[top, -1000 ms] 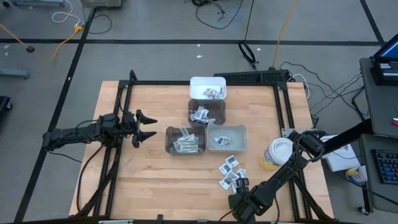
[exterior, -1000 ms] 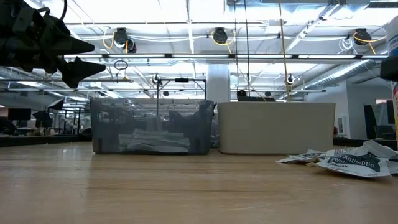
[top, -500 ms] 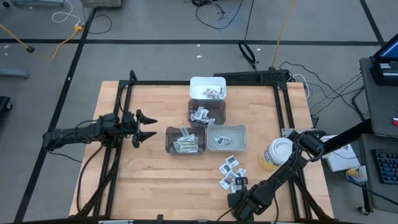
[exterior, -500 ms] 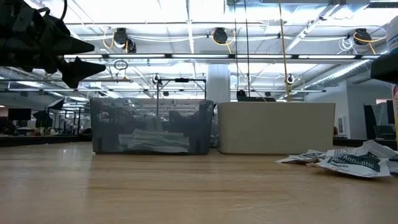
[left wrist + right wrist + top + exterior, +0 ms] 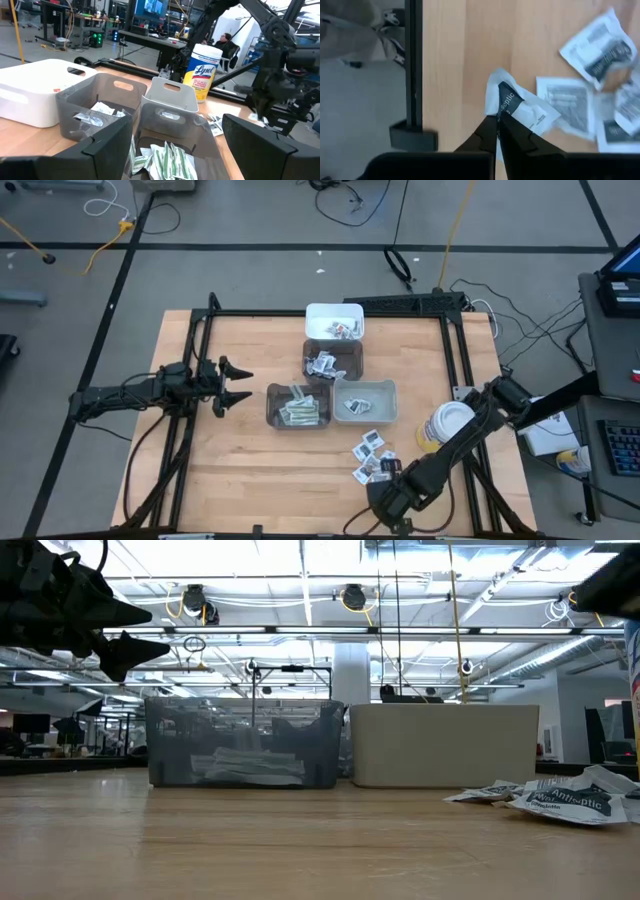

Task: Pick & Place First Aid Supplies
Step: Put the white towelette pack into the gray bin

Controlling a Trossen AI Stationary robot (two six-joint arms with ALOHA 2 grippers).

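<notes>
On the table sit four bins and one canister. The right gripper is clamped on a sachet; the left gripper hangs spread wide.

"Lysol" on canister, "Antiseptic" on sachet

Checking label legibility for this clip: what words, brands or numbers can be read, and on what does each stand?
"Lysol": yellow canister, left wrist view.
"Antiseptic": packet on the table, low view; the line under it is too small.
"septic": partial word on the sachet pinched by the right gripper.
Other packets: dark print, too blurred to read.
Packets in the bins: nothing readable.
</notes>
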